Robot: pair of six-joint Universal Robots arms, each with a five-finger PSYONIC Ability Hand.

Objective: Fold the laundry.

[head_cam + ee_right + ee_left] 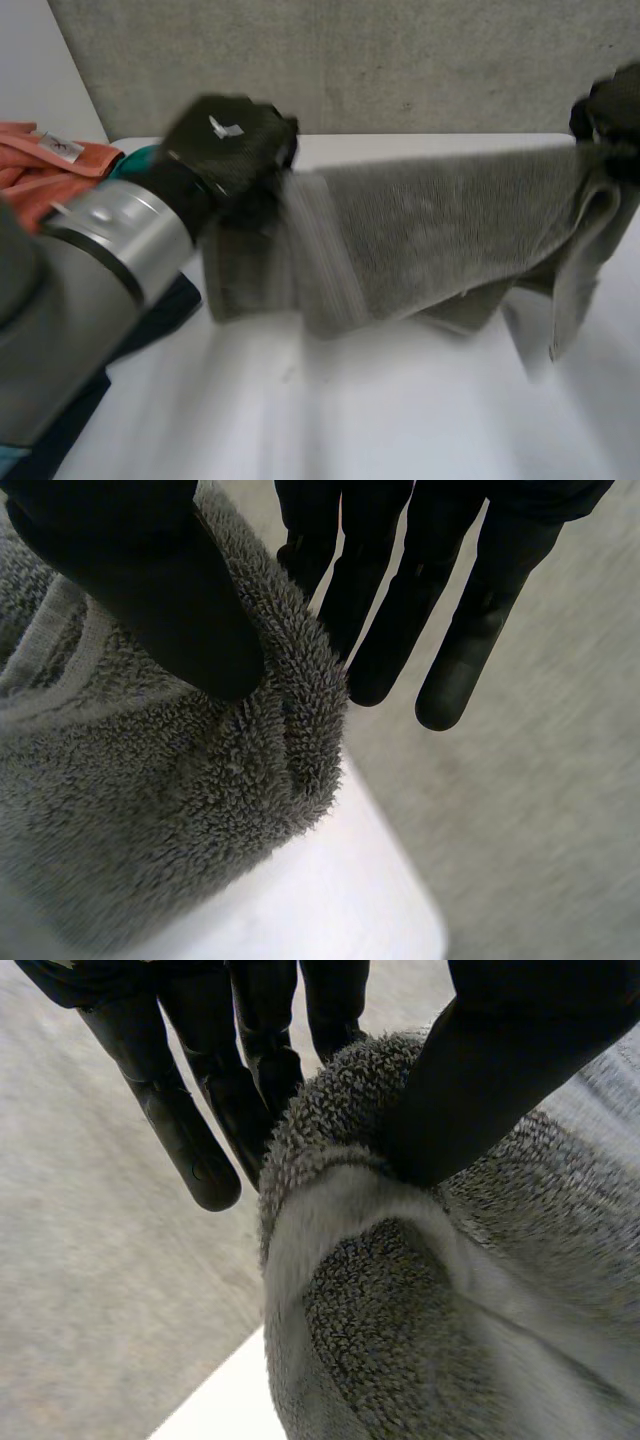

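The grey towel (pixel 440 230) hangs stretched long, side to side, with the white bench (pixel 400 420) under it. The left hand (pixel 235 140) pinches one top corner of the towel, thumb against fingers. The right hand (pixel 612 105) pinches the other top corner, so I think the towel must be laid down next

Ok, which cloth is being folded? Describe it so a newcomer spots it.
Over the white table hangs a grey towel. The left hand and right hand pinch its top ends. Unlike the orange cloth and dark cloth at the left, it is grey and held up.
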